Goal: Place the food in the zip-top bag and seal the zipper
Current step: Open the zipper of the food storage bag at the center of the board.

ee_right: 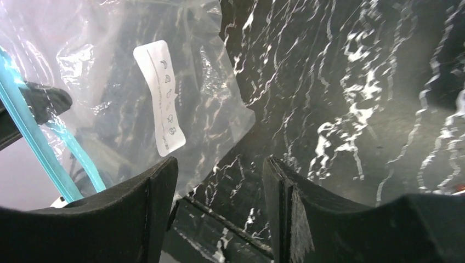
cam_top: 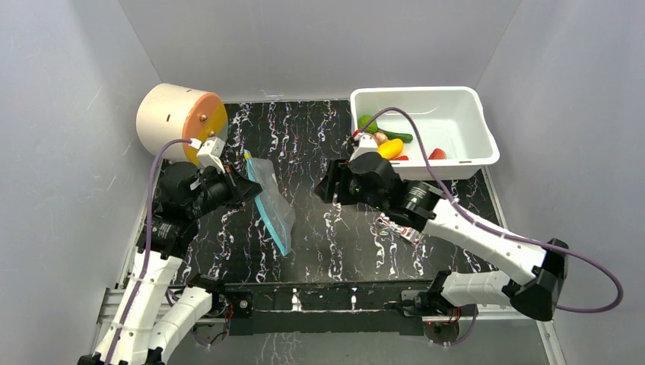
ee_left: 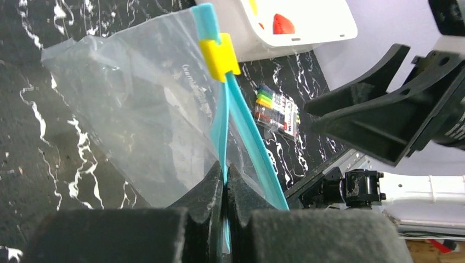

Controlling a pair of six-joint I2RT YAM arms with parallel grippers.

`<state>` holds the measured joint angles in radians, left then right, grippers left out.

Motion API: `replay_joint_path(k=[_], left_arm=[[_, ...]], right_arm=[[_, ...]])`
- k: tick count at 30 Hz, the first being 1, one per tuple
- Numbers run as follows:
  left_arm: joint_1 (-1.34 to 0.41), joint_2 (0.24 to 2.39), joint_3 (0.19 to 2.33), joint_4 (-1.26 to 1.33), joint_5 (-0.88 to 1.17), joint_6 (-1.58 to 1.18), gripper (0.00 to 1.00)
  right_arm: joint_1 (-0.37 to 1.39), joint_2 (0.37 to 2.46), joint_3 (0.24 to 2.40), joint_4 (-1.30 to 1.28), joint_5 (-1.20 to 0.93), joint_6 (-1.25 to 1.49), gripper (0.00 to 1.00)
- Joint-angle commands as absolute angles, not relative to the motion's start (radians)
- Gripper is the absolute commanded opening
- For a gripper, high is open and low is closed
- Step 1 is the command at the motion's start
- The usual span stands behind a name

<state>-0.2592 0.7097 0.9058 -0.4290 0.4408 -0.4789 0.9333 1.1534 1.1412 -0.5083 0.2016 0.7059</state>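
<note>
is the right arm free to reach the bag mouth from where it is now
Probably yes: the right gripper is open and empty, facing the zip-top bag with only table between them, and the left gripper pinches the zipper, holding the bag up.

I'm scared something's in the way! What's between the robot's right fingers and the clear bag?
Nothing is in the way. Only bare black marbled table lies between the right fingers and the zip-top bag. The top view shows it best.
</note>
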Motion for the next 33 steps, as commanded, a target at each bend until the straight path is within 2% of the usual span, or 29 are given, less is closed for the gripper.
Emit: replay_joint_path(k=[1, 17, 24, 26, 27, 33], left_arm=[[-0.263, 0.743, 0.961, -0.518, 0.430, -0.534, 0.00], [-0.264, 0.809, 0.957, -0.556, 0.445, -0.533, 0.00], [-0.263, 0.822, 1.010, -0.591, 0.490, -0.529, 0.00], [-0.264, 0.824, 1.037, -0.623, 0.492, -0.520, 0.00], [-0.264, 0.828, 1.052, -0.641, 0.494, -0.513, 0.00], [-0.262, 0.857, 1.117, -0.737, 0.498, -0.478, 0.00]], right_arm=[[0.979, 1.232, 1.221, -0.428, 0.109, 0.799, 0.56], [1.175, 1.458, 1.459, -0.382, 0.170, 0.789, 0.56], [1.193, 1.554, 1.573, -0.569, 0.322, 0.726, 0.55], [1.192, 1.570, 1.596, -0.601, 0.364, 0.683, 0.51], [1.192, 1.577, 1.614, -0.617, 0.382, 0.663, 0.45], [1.184, 1.560, 1.623, -0.645, 0.526, 0.583, 0.00]])
